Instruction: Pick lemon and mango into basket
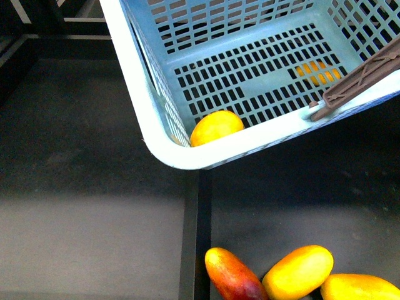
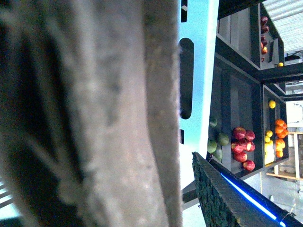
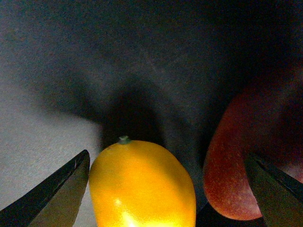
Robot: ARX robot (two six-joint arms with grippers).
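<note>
The aqua basket (image 1: 156, 94) hangs tilted in the upper part of the front view, with the lemon (image 1: 215, 127) lying in its near corner. Its brown handle (image 1: 362, 78) crosses the right rim. In the left wrist view that handle (image 2: 94, 113) is a big blur, and my left gripper (image 2: 187, 184) is shut on it beside the basket's rim (image 2: 199, 71). Three mangoes lie below the basket: a red-yellow one (image 1: 232, 274) and two yellow ones (image 1: 298, 270) (image 1: 359, 287). My right gripper (image 3: 168, 189) is open, straddling a yellow mango (image 3: 142, 184), with a red mango (image 3: 236, 161) just inside its other finger.
The mangoes rest on a dark shelf floor, split by a black divider (image 1: 190, 237). Orange fruit (image 1: 319, 72) shows through the basket's slotted floor. Far shelves in the left wrist view hold red apples (image 2: 242, 146), oranges (image 2: 280, 130) and green fruit (image 2: 215, 142).
</note>
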